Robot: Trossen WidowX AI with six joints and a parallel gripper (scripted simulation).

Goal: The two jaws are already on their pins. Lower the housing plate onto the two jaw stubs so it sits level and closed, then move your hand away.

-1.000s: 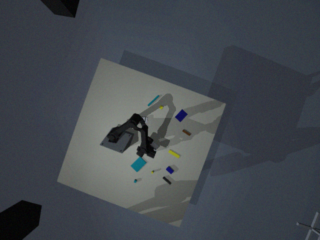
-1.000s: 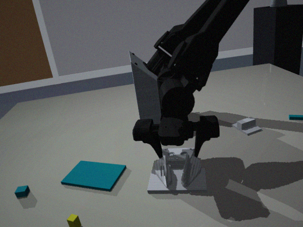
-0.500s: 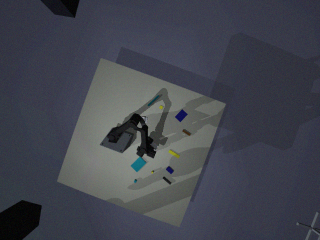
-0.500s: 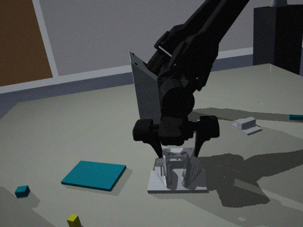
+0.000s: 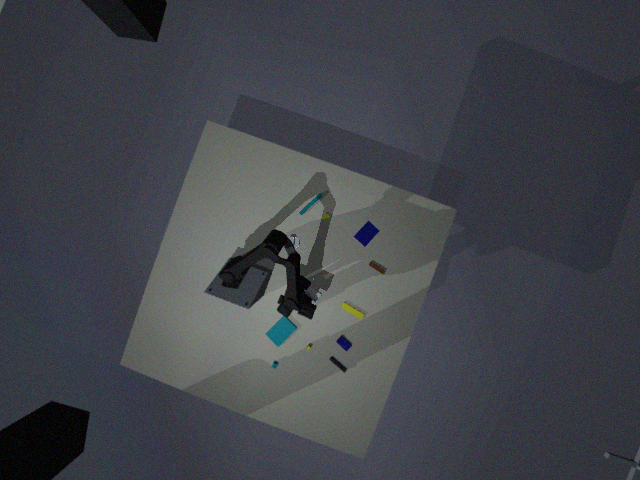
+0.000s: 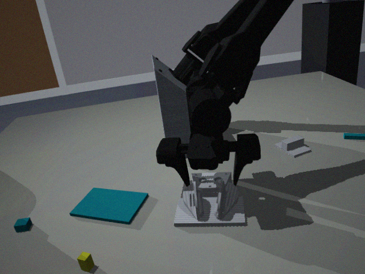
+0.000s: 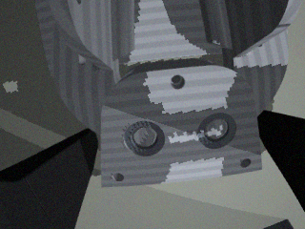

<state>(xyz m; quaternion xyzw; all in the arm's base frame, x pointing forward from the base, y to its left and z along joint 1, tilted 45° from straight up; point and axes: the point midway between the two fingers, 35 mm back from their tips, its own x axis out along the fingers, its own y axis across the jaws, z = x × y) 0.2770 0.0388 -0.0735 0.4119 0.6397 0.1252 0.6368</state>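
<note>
The grey housing plate lies across the rear of the jaw assembly. In the wrist view two round pin ends show inside its two ringed holes. It looks about level in the exterior view, but whether it is fully seated I cannot tell. The two jaws stand side by side on the ribbed base. My gripper is open, with one finger outside each side edge of the plate, very close to it. The stubs under the plate are hidden.
A teal slab lies beside the base. A small yellow block and a small teal block lie farther out. A grey stepped block and a yellow bar lie on other sides.
</note>
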